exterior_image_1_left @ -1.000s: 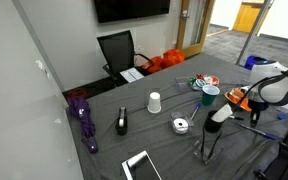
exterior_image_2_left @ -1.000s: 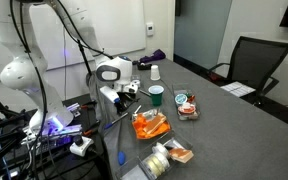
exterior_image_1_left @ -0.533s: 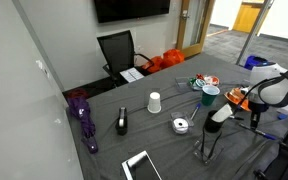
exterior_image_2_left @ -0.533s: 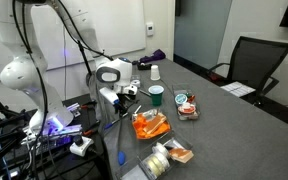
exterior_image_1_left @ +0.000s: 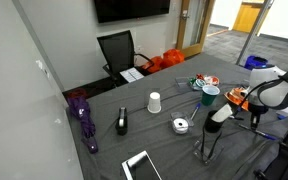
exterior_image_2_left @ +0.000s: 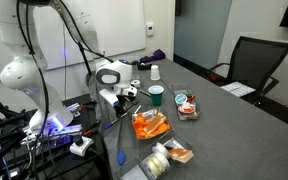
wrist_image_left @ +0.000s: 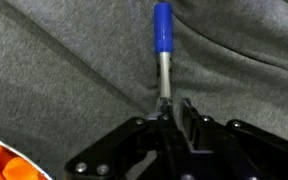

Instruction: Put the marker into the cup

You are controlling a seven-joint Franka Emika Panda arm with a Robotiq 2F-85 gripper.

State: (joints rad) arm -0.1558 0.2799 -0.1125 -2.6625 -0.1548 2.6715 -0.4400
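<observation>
Gripper (wrist_image_left: 174,112) part open at marker (wrist_image_left: 163,55): jaws not closed on grey barrel, blue cap end sticking out beyond fingertips, above grey bench (wrist_image_left: 64,70). In exterior view, gripper (exterior_image_2_left: 117,108) hangs at bench edge nearest robot base. Teal cup (exterior_image_2_left: 156,95) upright, near, further in from that edge. We spot gripper slightly lower than half second earlier.

No readable text, labels, brands, numbers or signs appear in any view; everything is too small or blurred.
</observation>
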